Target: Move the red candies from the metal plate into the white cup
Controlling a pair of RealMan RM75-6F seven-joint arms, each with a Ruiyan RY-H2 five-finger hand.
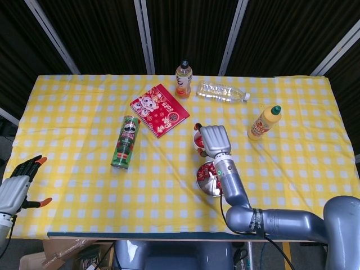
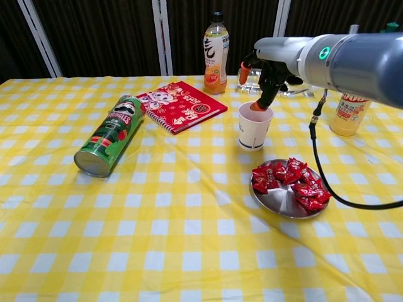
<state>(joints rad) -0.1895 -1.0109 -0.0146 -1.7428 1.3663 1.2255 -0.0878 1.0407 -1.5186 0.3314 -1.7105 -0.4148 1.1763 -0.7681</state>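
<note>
head: right hand [image 1: 213, 140] over cup [image 1: 198, 140], empty, fingers apart; candies [image 1: 210, 170] on plate [image 1: 206, 186] at cup's 6 o'clock; left hand [image 1: 18, 185] spread wide at table's 8 o'clock edge | chest: right hand [image 2: 264, 69] fingertips down at cup [image 2: 254, 126] rim, holds nothing; candies [image 2: 289, 180] on plate [image 2: 281, 201] at cup's 5 o'clock

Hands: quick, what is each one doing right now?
Left hand: open, holding nothing.
Right hand: open above the white cup, holding nothing.

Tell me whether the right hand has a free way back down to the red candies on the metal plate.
Probably yes: the right hand hovers open over the white cup, and the red candies lie uncovered on the metal plate beside it.
</note>
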